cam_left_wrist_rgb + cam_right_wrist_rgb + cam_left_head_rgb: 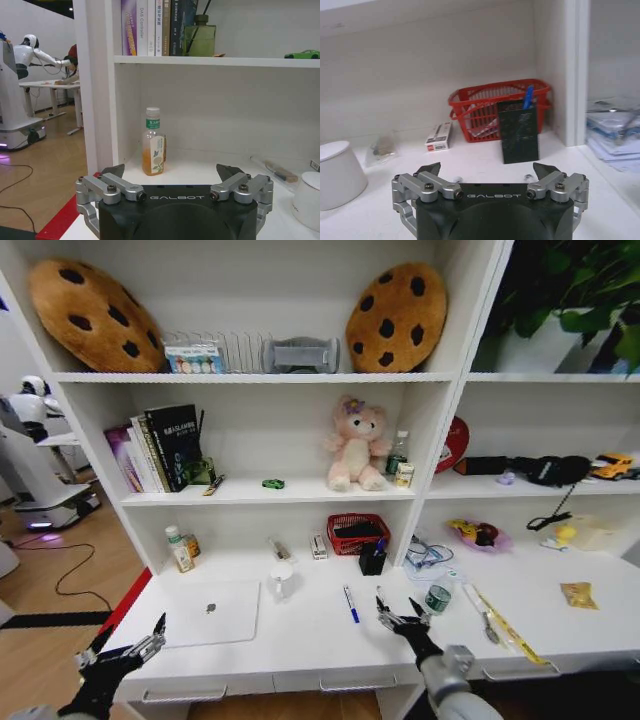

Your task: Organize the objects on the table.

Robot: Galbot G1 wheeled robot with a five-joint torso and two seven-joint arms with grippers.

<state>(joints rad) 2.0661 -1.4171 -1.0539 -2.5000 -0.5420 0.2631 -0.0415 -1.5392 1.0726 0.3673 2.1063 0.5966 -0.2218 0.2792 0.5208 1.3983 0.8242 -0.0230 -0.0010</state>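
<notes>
Closed silver laptop [210, 612] on table [300, 640]

The head view looks forward and down from above the table [300, 640] onto its top and the shelves [250, 377] behind, with the left gripper [125, 645] and right gripper [402, 615] low at its near edge. The left wrist view looks level and close over its own gripper [172, 177] toward the bottle [153, 141] at the back wall, which the head view shows at the table's far left [178, 549]. The right wrist view looks low over its gripper [489, 175] at the pen cup [519, 131] and red basket [485, 102], seen mid-table from the head [373, 558].
</notes>
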